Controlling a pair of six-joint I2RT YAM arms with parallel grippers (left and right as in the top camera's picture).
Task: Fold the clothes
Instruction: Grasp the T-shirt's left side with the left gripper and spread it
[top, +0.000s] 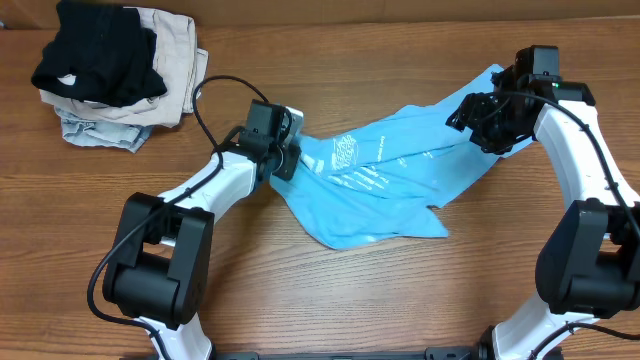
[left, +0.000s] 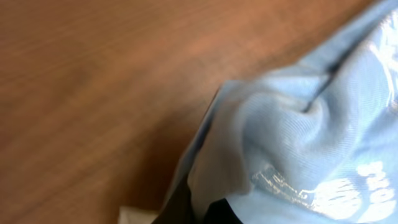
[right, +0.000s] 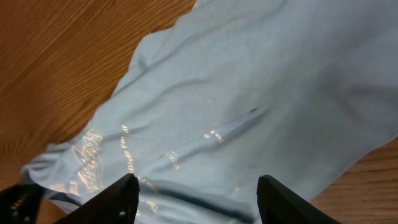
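Folded pile (top: 125, 100) at the upper left of my wooden table (top: 400, 310).
A black garment (top: 98, 55) lies on top, a beige one (top: 178, 60) under it and out to its right, pale denim (top: 98, 130) at the bottom.

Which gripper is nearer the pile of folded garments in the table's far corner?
Left. The left gripper is at the edge of the T-shirt that faces the folded pile. The right gripper is at the shirt's opposite end, far from it.
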